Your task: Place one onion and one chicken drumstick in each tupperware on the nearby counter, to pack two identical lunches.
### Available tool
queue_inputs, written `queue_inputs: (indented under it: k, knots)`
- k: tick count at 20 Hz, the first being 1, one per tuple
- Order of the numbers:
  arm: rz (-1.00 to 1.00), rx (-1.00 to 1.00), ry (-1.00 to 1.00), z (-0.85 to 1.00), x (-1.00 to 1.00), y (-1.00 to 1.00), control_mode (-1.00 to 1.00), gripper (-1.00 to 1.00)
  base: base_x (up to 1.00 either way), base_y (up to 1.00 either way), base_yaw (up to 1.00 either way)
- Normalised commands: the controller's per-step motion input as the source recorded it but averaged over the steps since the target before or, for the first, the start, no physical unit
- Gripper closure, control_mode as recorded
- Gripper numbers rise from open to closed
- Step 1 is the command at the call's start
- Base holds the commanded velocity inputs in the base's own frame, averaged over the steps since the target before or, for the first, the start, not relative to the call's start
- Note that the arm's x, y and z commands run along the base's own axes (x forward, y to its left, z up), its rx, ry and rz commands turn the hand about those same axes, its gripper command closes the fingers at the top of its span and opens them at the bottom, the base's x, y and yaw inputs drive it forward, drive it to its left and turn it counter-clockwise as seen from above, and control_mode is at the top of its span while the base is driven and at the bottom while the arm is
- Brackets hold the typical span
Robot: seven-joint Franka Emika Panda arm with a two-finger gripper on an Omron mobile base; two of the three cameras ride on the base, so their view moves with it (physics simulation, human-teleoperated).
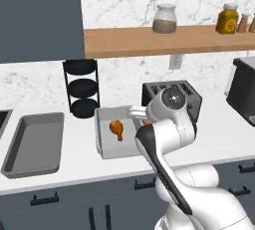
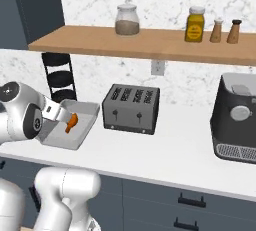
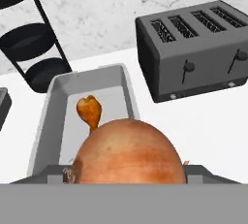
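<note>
Two grey tupperware trays lie on the white counter [image 1: 219, 139]. The left tupperware [image 1: 35, 142] holds nothing. The right tupperware [image 1: 105, 149] [image 2: 85, 109] [image 3: 57, 102] holds one chicken drumstick [image 1: 117, 128] [image 2: 71, 121] [image 3: 90, 111]. My gripper [image 1: 141, 116] [image 2: 59, 114] hovers over that tray's near right side, shut on a brown onion [image 3: 128, 152] [image 1: 147, 122]. In the hand view the onion hides most of the fingers and the tray's near end.
A dark four-slot toaster [image 1: 172, 94] [image 2: 131, 107] [image 3: 193, 48] stands just right of the tray. A black three-tier rack [image 1: 82, 87] [image 3: 34, 48] stands behind the tray's far left corner. A black appliance [image 2: 237, 120] sits far right. A wooden shelf [image 2: 150, 45] with jars hangs above.
</note>
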Motion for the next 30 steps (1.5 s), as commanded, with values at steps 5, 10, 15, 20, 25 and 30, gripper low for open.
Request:
queue_inputs:
  k: [5, 10, 15, 20, 25, 30]
  knots:
    - [0.00, -0.03, 0.03, -0.14, 0.05, 0.08, -1.00, 1.00, 0.26, 0.50, -0.04]
    - [0.00, -0.01, 0.10, -0.34, 0.16, -0.05, -1.00, 1.00, 0.00, 0.00, 0.00]
    - [0.06, 0.13, 0.18, -0.29, 0.47, -0.48, -1.00, 1.00, 0.00, 0.00, 0.00]
    - [0.02, 0.06, 0.07, -0.53, 0.36, -0.30, -1.00, 1.00, 0.00, 0.00, 0.00]
    - [0.00, 0.00, 0.02, -0.58, 0.43, 0.02, -1.00, 1.00, 0.00, 0.00, 0.00]
    - [0.00, 0.00, 0.19, -0.14, 0.44, 0.00, -1.00, 1.00, 0.00, 0.00, 0.00]
